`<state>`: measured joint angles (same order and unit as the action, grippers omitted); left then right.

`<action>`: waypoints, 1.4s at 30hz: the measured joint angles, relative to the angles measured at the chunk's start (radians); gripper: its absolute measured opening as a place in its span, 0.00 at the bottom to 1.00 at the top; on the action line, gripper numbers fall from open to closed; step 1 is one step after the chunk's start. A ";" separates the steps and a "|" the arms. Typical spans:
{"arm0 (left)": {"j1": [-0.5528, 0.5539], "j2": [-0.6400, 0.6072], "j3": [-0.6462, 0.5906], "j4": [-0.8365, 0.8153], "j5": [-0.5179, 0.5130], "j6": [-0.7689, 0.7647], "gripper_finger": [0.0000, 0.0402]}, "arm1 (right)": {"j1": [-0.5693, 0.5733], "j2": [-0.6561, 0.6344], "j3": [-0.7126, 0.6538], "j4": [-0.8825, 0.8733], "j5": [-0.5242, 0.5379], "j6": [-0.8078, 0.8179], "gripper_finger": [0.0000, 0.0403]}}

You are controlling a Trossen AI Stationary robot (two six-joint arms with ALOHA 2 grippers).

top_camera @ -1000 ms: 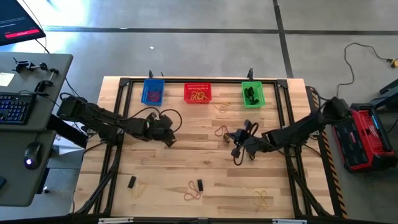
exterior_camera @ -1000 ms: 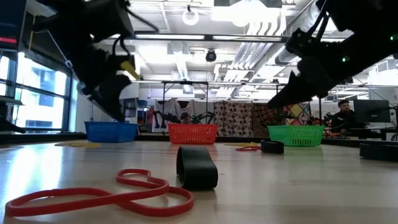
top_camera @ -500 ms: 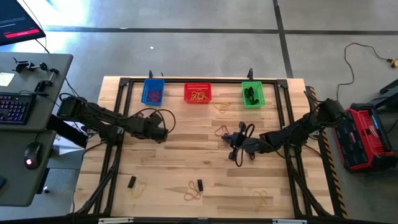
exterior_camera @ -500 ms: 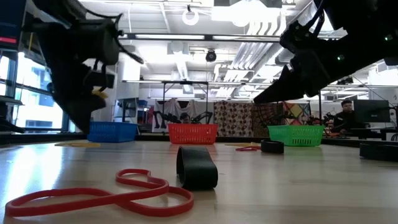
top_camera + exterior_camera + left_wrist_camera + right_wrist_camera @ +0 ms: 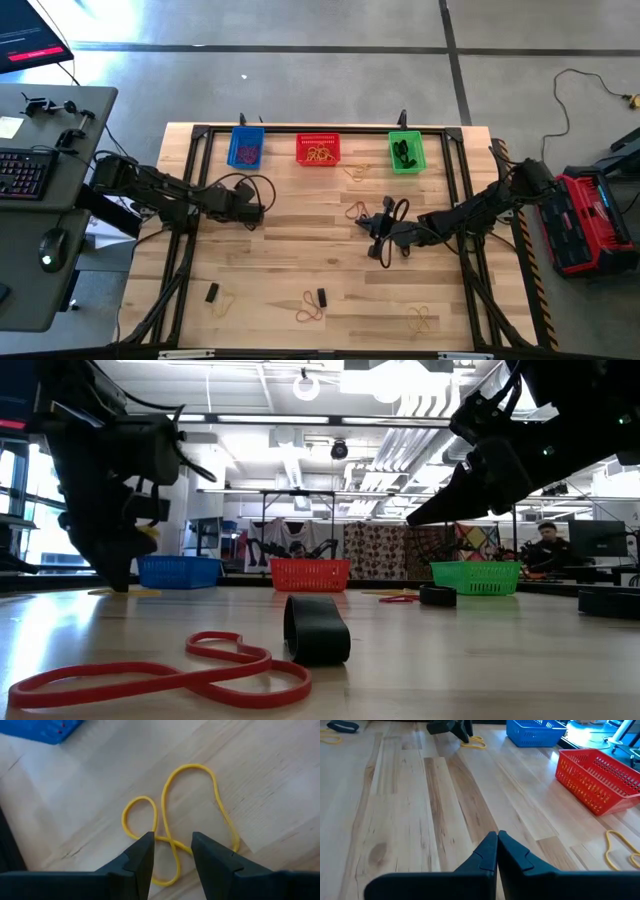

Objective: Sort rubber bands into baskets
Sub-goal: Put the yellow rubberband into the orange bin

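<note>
One yellow rubber band (image 5: 175, 827) lies twisted on the table (image 5: 270, 775), left gripper (image 5: 172, 851) open astride its crossing. Limp and light, I'd pinch there. Right gripper (image 5: 497, 851) waits, closed, empty.

Left arm: reaches from the table's left edge toward the centre-left, held high and sloping steeply down over the wood
Left gripper (image 5: 262, 211): 2 dark fingers (image 5: 142, 860) parted with a clear gap between them; tips pointed down, close to the table surface; nothing held between them
Left wrist: tilted downward; seen in the low view as a dark mass (image 5: 115, 490) hanging low at the picture's left
Right arm: comes in from the table's right edge, angled toward the middle; forearm raised off the surface
Right gripper (image 5: 375, 232): 2 fingers (image 5: 490, 851) pressed together, tips meeting; empty; pointing across the table toward the left arm
</note>
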<state>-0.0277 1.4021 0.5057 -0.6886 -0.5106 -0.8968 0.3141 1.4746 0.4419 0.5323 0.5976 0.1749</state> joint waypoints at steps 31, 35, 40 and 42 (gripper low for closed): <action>-0.013 0.006 0.140 0.009 -0.031 0.254 0.00 | 0.000 0.000 0.000 0.001 -0.004 0.000 0.00; -0.013 0.005 0.178 0.010 -0.044 0.283 0.00 | 0.001 -0.001 0.000 0.001 -0.004 0.000 0.00; -0.009 0.005 0.251 0.013 -0.070 0.331 0.00 | 0.001 0.000 0.000 0.001 -0.004 0.000 0.00; 0.001 0.005 0.281 0.014 -0.076 0.346 0.00 | 0.001 -0.001 0.000 0.001 -0.004 0.000 0.00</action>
<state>-0.0265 1.4071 0.7869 -0.6742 -0.5861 -0.5504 0.3149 1.4739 0.4419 0.5331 0.5937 0.1749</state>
